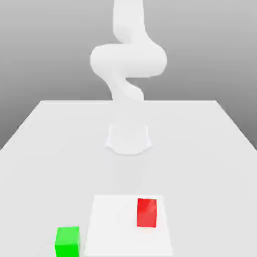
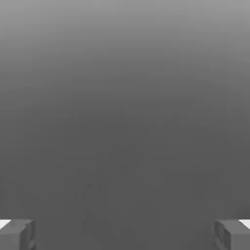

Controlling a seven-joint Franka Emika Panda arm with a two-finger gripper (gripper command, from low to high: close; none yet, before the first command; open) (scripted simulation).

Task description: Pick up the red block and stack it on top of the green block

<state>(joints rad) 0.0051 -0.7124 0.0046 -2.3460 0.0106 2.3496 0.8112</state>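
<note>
The red block [image 1: 146, 212] is near the front of the table, a little to the exterior view's right of centre, seen against a brighter white rectangular patch [image 1: 115, 226]. The green block [image 1: 67, 241] rests on the table at the front, to the exterior view's left of the red one and apart from it. In the hand view my gripper [image 2: 125, 235] is open. Its grey fingertips [image 2: 17, 235] stand far apart with nothing between them, and only a plain grey backdrop lies beyond. Neither block is touched by the fingers.
The white arm [image 1: 128, 60] rises from its round base [image 1: 128, 139] at the middle of the white table [image 1: 45, 150]. The table's back edge runs across behind the base, and its sides spread toward the front.
</note>
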